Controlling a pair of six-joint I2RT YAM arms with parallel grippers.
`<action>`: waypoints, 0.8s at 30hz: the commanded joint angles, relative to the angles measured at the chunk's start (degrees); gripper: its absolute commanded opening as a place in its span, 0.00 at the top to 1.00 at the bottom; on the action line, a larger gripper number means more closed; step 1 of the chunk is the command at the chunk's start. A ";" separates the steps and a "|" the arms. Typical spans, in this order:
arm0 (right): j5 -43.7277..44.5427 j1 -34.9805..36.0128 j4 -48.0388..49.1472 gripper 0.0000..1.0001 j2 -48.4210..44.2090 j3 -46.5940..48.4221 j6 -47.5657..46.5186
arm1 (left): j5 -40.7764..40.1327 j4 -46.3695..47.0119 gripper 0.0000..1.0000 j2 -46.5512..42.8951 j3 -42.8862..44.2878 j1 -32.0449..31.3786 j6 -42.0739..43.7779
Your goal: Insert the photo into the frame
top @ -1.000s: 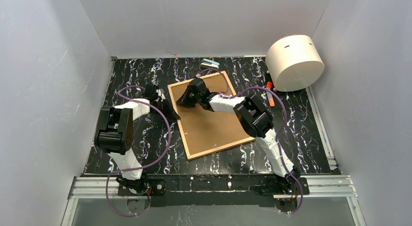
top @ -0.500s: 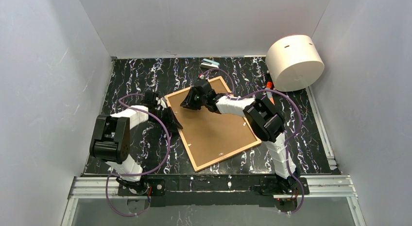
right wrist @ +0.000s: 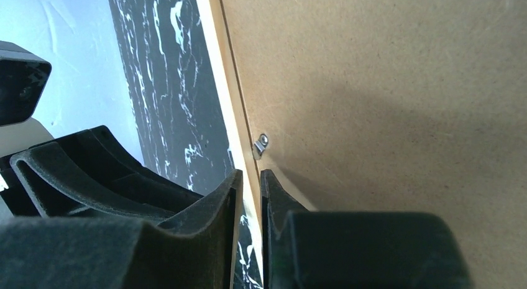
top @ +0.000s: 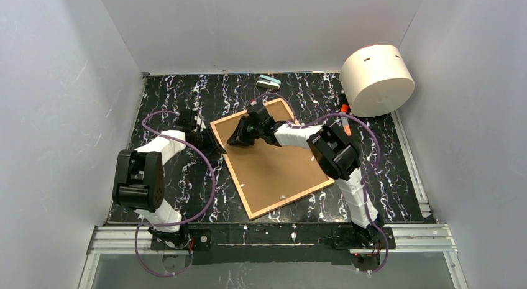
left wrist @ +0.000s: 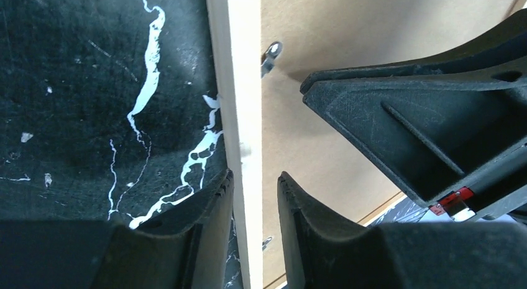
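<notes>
The frame has both grippers on one corner, so starting at the jaws. The right gripper looks slightly open at the thin light-wood rail, by the edge of the backing board. The left gripper straddles the same rail just beside it. Its jaws are a bit apart and a sliver of board shows by the inner finger, so I'd call that loose, not a pinch. A small metal tab sits on the board right next to them.

Zooming out, the frame lies flat, back side up, in the middle of the table. The grippers are at about 10 o'clock from its centre. The photo isn't visible anywhere, and I can't tell if it's under the board.

Handling guess: it's stiff, flat and light-ish but big, so holding one corner will make it want to twist. The rail is narrow and smooth, so it's easy to slip off. Any glass would be face down, so no dropping it. I'd grab the rail mid-side, or on two opposite sides.

Further out there's a white drum at 2 o'clock and a small stapler-looking thing at 12.
</notes>
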 commanded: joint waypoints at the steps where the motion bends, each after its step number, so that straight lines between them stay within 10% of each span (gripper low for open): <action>1: -3.81 0.34 0.97 0.74 1.86 2.78 0.97 | 0.25 1.03 0.71 0.78 -2.43 0.04 -1.08; 24: 1.31 1.48 -8.95 0.97 9.83 9.26 -2.72 | 1.43 1.05 0.93 5.76 -5.29 0.04 -1.86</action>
